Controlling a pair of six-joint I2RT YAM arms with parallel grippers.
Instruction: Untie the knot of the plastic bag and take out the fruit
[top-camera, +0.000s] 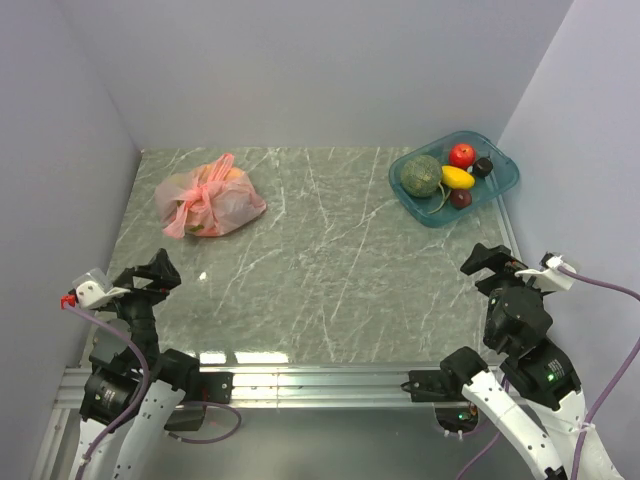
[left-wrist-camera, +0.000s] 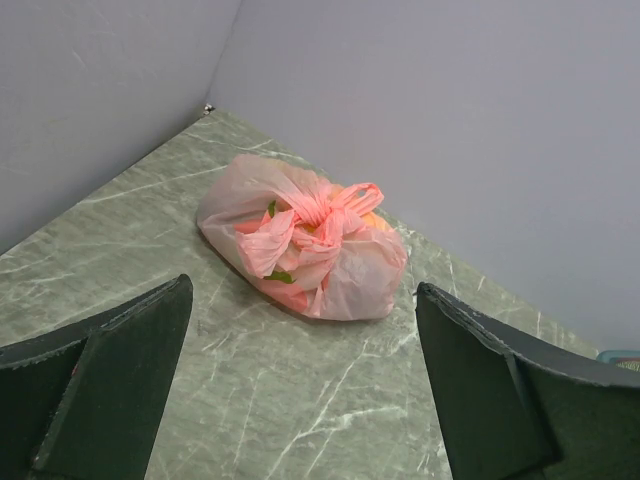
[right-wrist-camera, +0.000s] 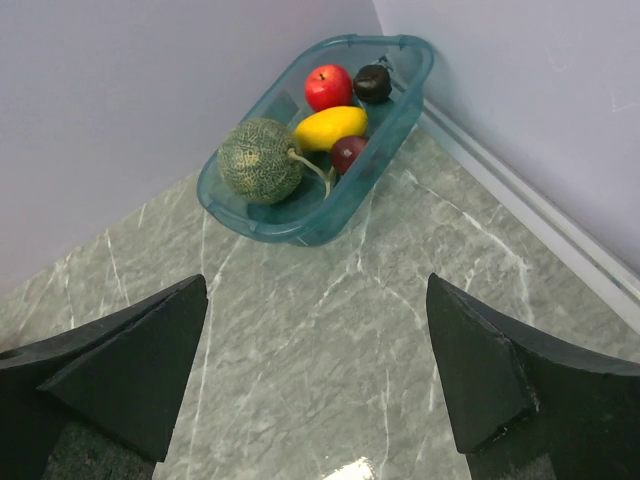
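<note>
The pink plastic bag (top-camera: 208, 199) lies tied at the far left of the table; it also shows in the left wrist view (left-wrist-camera: 303, 240). Its knot (top-camera: 209, 190) sits bunched on top, seen closer in the left wrist view (left-wrist-camera: 322, 211). Fruit inside shows only as green (left-wrist-camera: 281, 277) and orange patches through the plastic. My left gripper (top-camera: 155, 272) is open and empty, well short of the bag, which lies ahead of its jaws (left-wrist-camera: 300, 385). My right gripper (top-camera: 492, 262) is open and empty near the right edge, in its own view (right-wrist-camera: 318, 380) over bare table.
A teal tray (top-camera: 497, 186) at the far right holds a dull-green melon (top-camera: 421, 175), a red apple (top-camera: 461, 155), a yellow fruit (top-camera: 457, 177) and two dark ones. Lilac walls close in the left, back and right sides.
</note>
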